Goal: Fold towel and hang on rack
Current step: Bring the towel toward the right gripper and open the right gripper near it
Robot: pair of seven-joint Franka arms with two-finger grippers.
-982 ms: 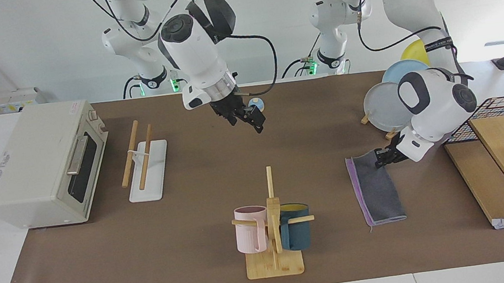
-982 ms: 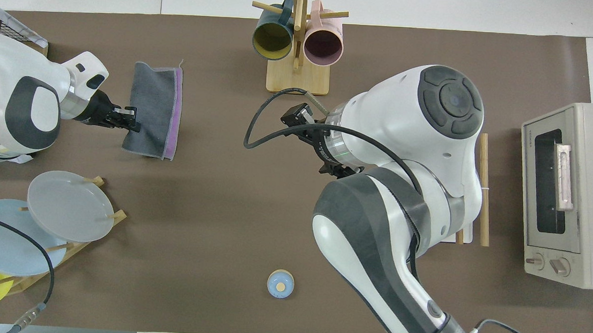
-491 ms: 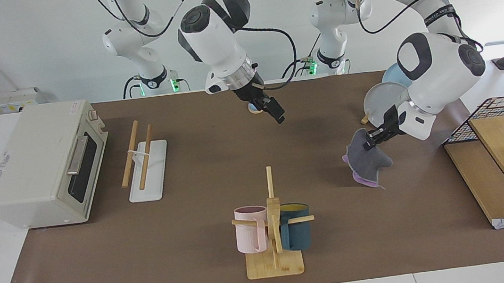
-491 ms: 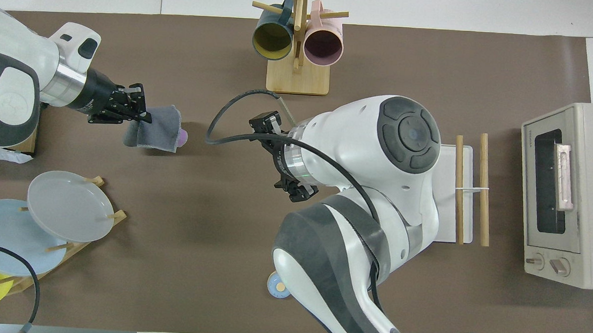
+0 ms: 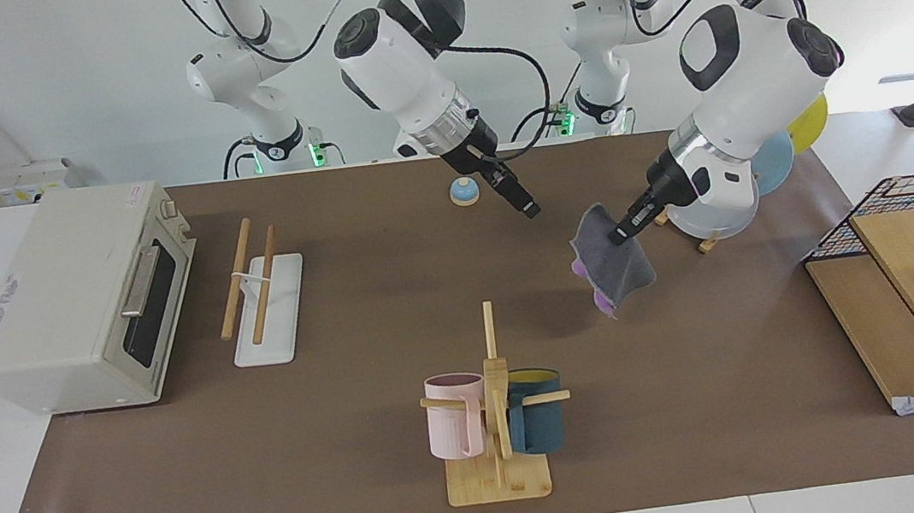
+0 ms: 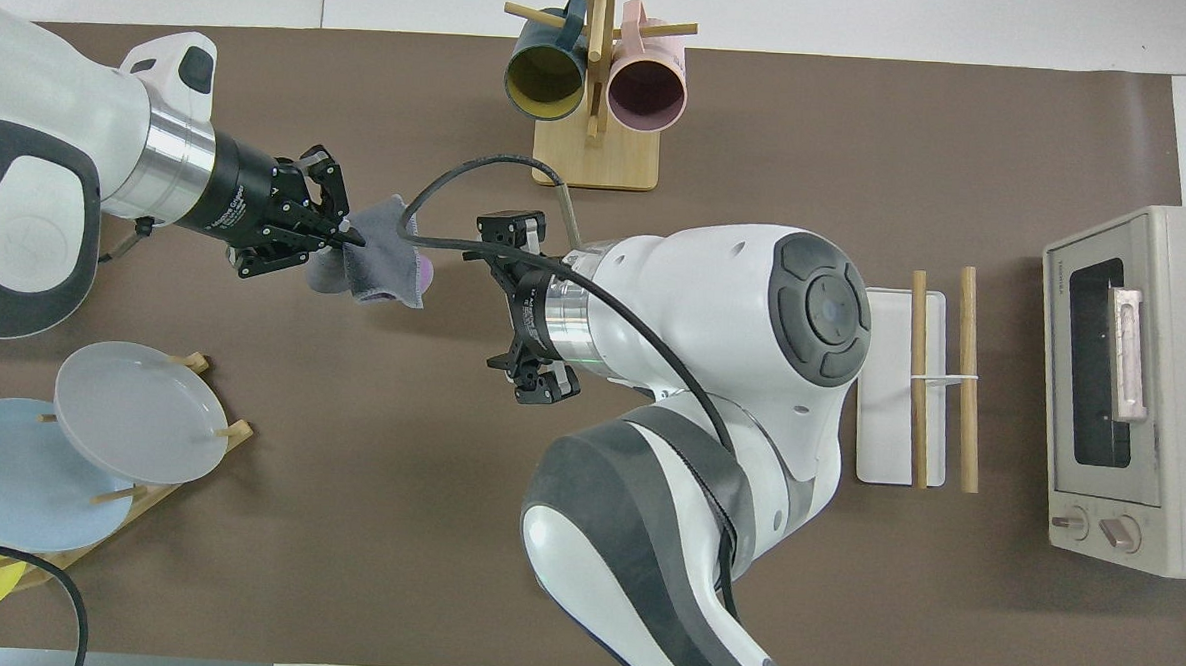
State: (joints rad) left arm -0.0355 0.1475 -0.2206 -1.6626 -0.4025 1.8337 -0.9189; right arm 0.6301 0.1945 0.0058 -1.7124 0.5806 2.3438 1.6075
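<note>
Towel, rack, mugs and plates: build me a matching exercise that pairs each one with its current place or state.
Things:
1. towel
2. rack
3. mugs
4. plates

Places or states:
A. hanging on a wooden peg stand
B. on the table in front of the toaster oven
C. propped in a stand at the left arm's end of the table
D. hanging in the air from the shut left hand

Pairs: 1-D, 2-B, 3-A, 4-C
</note>
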